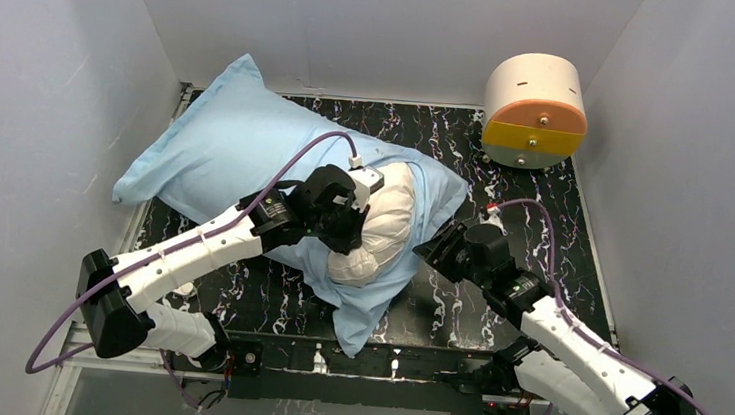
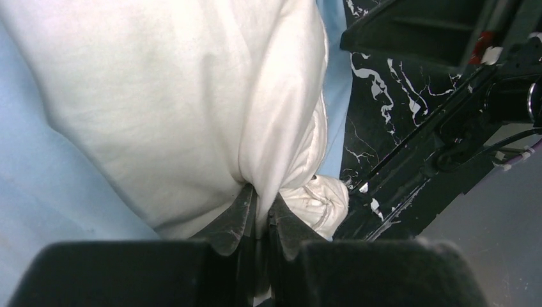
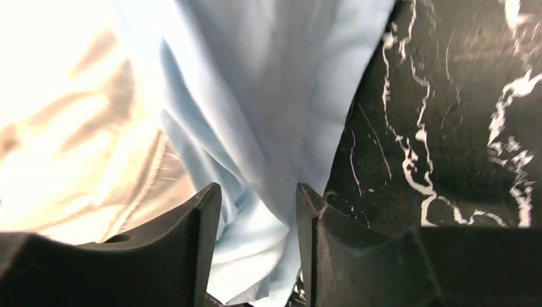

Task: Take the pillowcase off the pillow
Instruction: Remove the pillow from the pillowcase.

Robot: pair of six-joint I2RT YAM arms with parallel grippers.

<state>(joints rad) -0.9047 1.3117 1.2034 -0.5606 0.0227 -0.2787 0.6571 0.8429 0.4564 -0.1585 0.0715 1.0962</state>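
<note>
Marbled table (image 1: pixel 450 139), drum (image 1: pixel 536 110) at back, left tool (image 2: pixel 261 208) pinching pillow (image 2: pixel 179 96), right tool (image 3: pixel 259 192) parted, perhaps astride pillowcase (image 3: pixel 268 83).

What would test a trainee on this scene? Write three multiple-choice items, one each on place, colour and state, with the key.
1. Where does the round drum stand?
A. near left corner
B. far right corner
C. on the pillow

2. What colour is the pillowcase?
A. light blue
B. red
C. black

3. What does the left gripper hold?
A. nothing
B. the drum
C. a fold of the white pillow

Key:
B, the top view shows it at the far right of the table.
A, the cover is pale blue.
C, its fingers pinch white fabric.
</note>
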